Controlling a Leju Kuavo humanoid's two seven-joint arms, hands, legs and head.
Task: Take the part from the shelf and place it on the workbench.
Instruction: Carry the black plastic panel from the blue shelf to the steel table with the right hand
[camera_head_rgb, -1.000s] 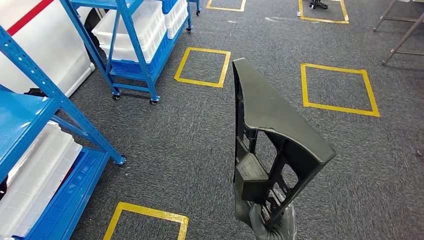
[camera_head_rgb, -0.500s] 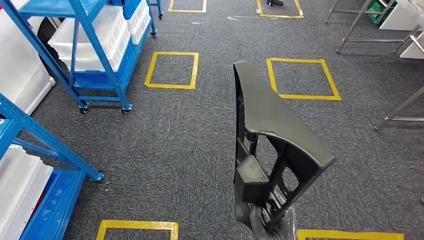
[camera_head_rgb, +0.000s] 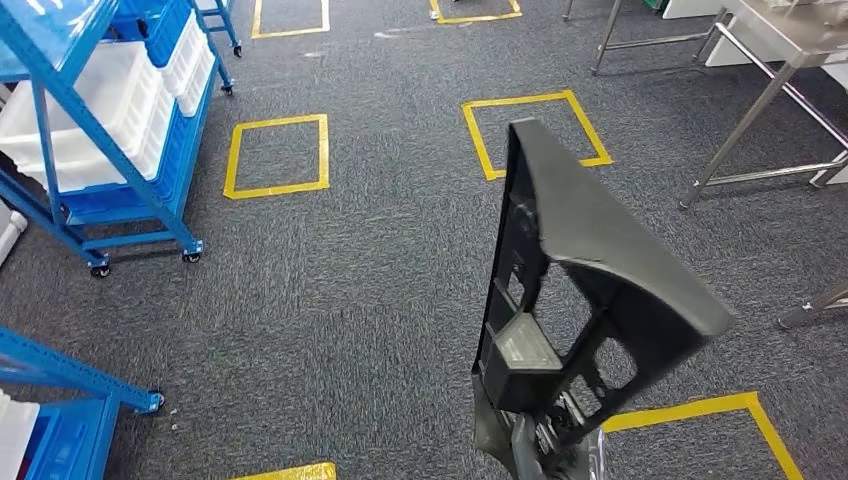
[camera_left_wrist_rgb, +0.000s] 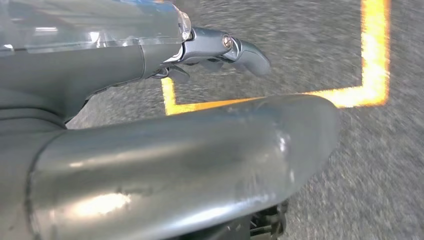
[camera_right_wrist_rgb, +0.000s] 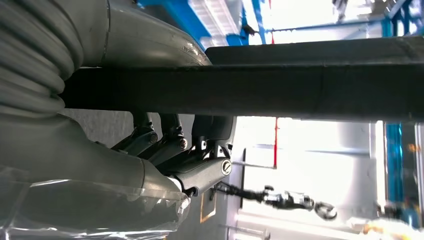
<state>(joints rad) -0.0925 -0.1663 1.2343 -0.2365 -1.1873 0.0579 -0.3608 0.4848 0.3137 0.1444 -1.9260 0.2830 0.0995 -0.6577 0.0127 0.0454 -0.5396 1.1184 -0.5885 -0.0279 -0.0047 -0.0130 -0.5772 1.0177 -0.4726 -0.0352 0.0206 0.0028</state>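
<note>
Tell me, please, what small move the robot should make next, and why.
Probably keep turning toward the steel-legged metal workbench at the upper right and step closer. The right hand grips the large dark grey triangular plastic part upright over grey carpet, apart from the bench, so it cannot be set down yet. The left hand holds nothing, fingers apart.

head: high, facing down at carpet (camera_head_rgb: 350, 300) | wrists: close behind hands
</note>
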